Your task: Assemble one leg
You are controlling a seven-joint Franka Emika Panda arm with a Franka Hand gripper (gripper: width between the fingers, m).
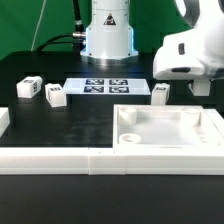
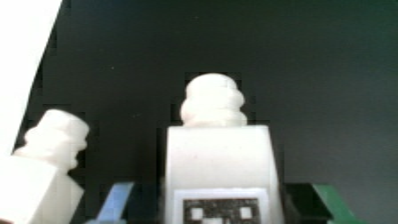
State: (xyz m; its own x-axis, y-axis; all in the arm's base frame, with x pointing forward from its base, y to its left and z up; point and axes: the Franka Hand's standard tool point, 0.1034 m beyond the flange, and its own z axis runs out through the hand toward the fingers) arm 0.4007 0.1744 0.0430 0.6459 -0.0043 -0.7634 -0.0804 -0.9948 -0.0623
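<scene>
White stubby tagged leg (image 2: 222, 150) betw. gripper (image 2: 217, 196) fingers — clamped or not, can't tell; square white tray panel (image 1: 170, 128) at near edge of table (image 1: 60, 125) — no legs fitted.

Legs = stubby white blocks w/ b/w tags. Leg 1 (image 1: 27, 88) & leg 2 (image 1: 54, 96): exterior view's left of marker board (image 1: 103, 86). Leg 3 (image 1: 160, 93): just off its right end. Wrist-view leg (image 2: 221, 150): knobbed tip, tag toward cam.

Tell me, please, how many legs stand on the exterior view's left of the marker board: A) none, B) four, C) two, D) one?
C: one leg and a second leg stand on the exterior view's left of the marker board.
</scene>
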